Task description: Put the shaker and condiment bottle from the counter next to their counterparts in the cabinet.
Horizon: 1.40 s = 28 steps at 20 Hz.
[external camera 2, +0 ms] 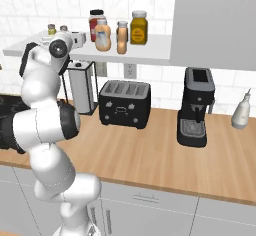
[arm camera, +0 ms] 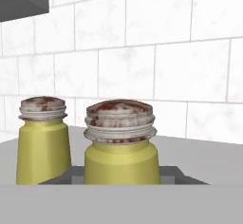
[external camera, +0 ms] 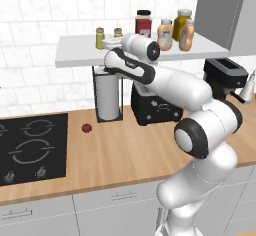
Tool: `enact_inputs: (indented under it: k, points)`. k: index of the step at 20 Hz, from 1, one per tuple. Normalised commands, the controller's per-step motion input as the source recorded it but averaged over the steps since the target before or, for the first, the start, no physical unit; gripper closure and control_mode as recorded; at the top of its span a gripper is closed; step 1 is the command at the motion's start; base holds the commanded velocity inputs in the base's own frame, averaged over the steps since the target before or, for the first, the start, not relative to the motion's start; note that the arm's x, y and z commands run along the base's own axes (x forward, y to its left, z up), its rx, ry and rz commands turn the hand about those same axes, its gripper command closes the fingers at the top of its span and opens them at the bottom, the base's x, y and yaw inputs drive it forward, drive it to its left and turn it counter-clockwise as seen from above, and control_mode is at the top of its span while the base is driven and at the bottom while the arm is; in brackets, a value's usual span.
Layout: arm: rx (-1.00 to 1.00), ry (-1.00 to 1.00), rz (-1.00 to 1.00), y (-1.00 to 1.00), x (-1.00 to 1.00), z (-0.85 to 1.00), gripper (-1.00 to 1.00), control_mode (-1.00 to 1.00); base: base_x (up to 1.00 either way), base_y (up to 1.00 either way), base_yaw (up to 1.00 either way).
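Two shakers on cabinet shelf, four jars.

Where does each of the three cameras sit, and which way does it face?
Left base view: behind the arm's left, facing the cabinet; arm rises lower right.
Right base view: behind its right, facing the same cabinet; arm lower left.
Hand view: on the hand, close behind the shaker, its twin beside it.
Both base views share the toaster.
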Motion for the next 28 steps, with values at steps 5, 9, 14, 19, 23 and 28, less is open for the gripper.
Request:
enact_inputs:
  k: [5, 9, 14, 19, 23, 28]
  points:
    - [-0.05, -0.09, 0.00, 0.00, 0.54, -0.02, 1.00, -1.00, 0.00, 0.00, 0.00]
    - [0.00, 0.00, 0.00, 0.05, 0.08, -0.45, 1.00, -1.00, 0.00, 0.00, 0.00]
    - [0.00, 0.01, 0.00, 0.21, 0.00, -0.71, 1.00, -1.00, 0.00, 0.00, 0.00]
    - [0.01, 0.01, 0.00, 0.13, 0.08, -0.55, -1.00, -1.00, 0.00, 0.00, 0.00]
    - [0.01, -0.02, 0.00, 0.00, -0.04, 0.33, -1.00, -1.00, 0.00, 0.00, 0.00]
    - [0.00, -0.06, 0.00, -0.10, -0.39, 0.62, -1.00, -1.00, 0.00, 0.00, 0.00]
